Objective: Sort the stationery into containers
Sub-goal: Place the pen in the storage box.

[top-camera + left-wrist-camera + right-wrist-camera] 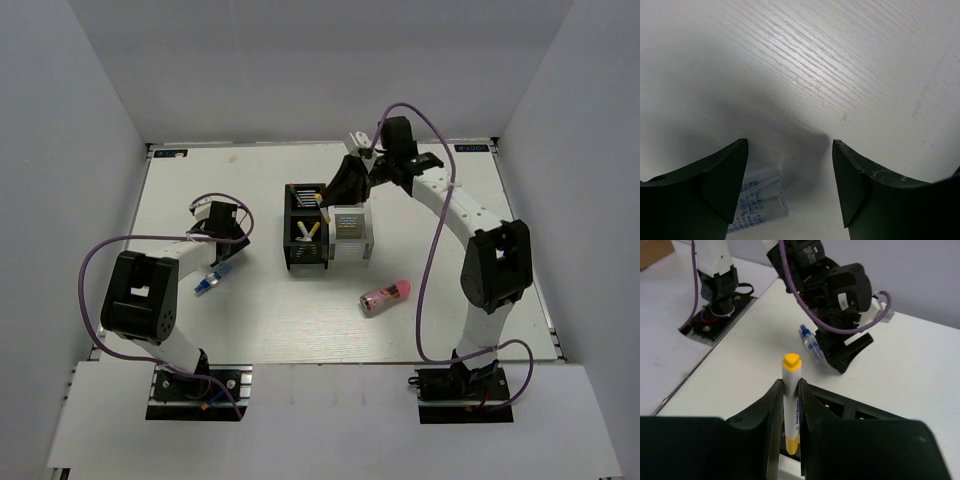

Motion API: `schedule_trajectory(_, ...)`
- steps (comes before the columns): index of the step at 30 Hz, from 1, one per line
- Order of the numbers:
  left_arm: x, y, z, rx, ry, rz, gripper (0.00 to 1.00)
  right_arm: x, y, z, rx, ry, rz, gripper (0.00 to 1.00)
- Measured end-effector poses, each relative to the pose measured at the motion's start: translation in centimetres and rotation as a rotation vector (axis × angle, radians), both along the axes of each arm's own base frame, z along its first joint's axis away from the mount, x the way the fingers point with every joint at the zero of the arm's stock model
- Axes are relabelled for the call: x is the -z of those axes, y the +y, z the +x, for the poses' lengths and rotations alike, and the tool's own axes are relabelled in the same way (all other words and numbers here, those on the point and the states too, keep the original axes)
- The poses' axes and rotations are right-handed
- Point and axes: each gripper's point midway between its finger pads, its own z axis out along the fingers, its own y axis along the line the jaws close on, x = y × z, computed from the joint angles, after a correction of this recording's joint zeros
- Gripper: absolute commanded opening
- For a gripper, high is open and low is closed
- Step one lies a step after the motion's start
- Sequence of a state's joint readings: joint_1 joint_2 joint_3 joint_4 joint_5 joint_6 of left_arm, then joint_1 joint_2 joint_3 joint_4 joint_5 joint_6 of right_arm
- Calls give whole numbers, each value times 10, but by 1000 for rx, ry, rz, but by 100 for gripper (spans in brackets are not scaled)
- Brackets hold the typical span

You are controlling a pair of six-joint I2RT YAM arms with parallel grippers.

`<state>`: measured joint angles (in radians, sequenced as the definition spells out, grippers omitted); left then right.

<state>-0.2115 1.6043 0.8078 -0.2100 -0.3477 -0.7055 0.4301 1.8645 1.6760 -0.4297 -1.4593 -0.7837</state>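
Two mesh containers stand just beside each other near the middle of the desk: the black organiser and, at its 3 o'clock, the white organiser. My right fingers hang over the far end of this pair. They are clamped on a white pen with a yellow cap, which stands upright between them, cap up, over the black mesh. In the near compartment of the black organiser two other pens, yellow and white, lean against each other.

My left fingers are at 9 o'clock from the black organiser, low over the bare desk. They stand wide apart and hold nothing. The small bottle with a blue cap lies on its side at 7 o'clock from them; in the left wrist view its printed label shows partly under one finger. The pink cylinder lies on its side at 5 o'clock from the white organiser, apart from it.
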Motion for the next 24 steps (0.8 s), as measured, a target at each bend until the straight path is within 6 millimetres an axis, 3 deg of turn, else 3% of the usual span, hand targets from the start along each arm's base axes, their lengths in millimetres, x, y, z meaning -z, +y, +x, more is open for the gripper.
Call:
schedule_trajectory(7, 1, 1, 1, 0, 0, 4, 78, 40, 34, 13, -63, 99, -13, 0)
schedule_trajectory(10, 1, 1, 1, 0, -1, 5, 78, 63, 47, 16, -98, 338, -128, 0)
schedule_trajectory(13, 1, 0, 1, 1, -3, 4, 78, 81, 68, 37, -98, 523, -209, 0)
schedule_trajectory(16, 1, 1, 1, 4, -2, 7, 78, 96, 69, 32, -106, 649, -276, 0)
schedule_trajectory(19, 1, 1, 2, 6, -3, 8, 78, 95, 68, 26, -111, 666, -287, 11)
schedule_trajectory(20, 1, 1, 2, 6, -3, 8, 78, 93, 68, 26, -111, 665, -285, 28)
schedule_trajectory(23, 1, 0, 3, 8, -6, 9, 78, 91, 65, 22, -111, 678, -293, 61)
schedule_trajectory(24, 1, 0, 3, 8, -8, 8, 78, 91, 64, 21, -111, 681, -296, 65)
